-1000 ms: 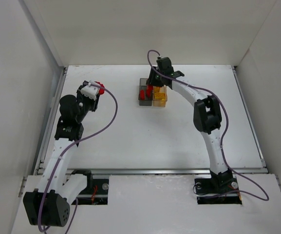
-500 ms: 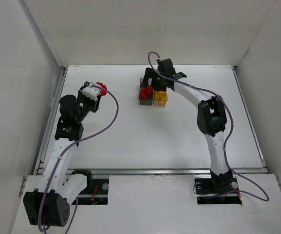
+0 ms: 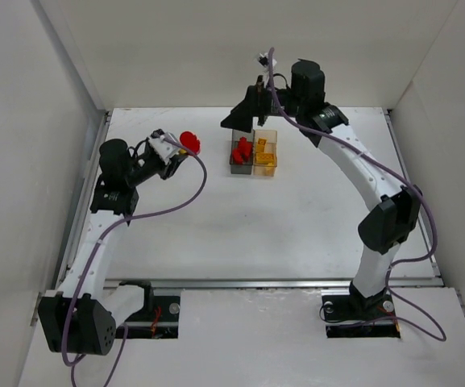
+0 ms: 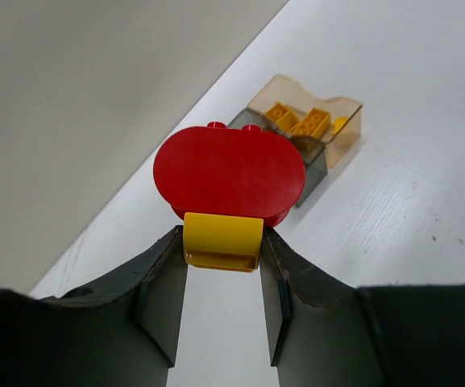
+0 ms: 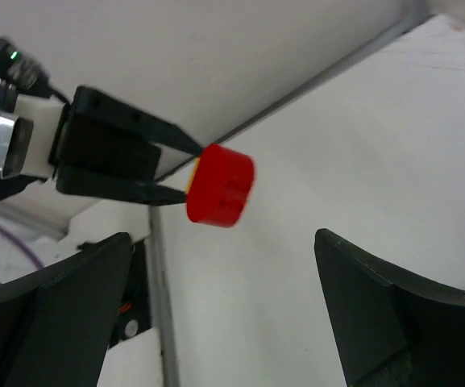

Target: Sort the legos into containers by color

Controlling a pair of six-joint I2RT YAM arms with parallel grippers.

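My left gripper (image 4: 222,266) is shut on a yellow lego (image 4: 222,240) with a red oval lego (image 4: 229,172) stuck on its far end. From above, this red lego (image 3: 189,141) and the left gripper (image 3: 177,151) hang left of the containers. The dark grey bin (image 3: 233,168) holds red legos (image 3: 241,150). The amber bin (image 3: 267,170) beside it holds yellow legos (image 3: 263,147). My right gripper (image 3: 242,121) is raised over the bins, open and empty. In the right wrist view, the right gripper (image 5: 224,322) faces the held red lego (image 5: 220,196).
White walls enclose the table at the back and on both sides. A metal rail (image 3: 272,283) runs along the near edge. Purple cables (image 3: 185,193) loop off both arms. In the left wrist view, the amber bin (image 4: 346,129) lies ahead, near the back wall.
My right gripper has opened and lifted up off the bins, its arm swinging higher. My left gripper has carried the red-and-yellow lego rightward towards the bins.
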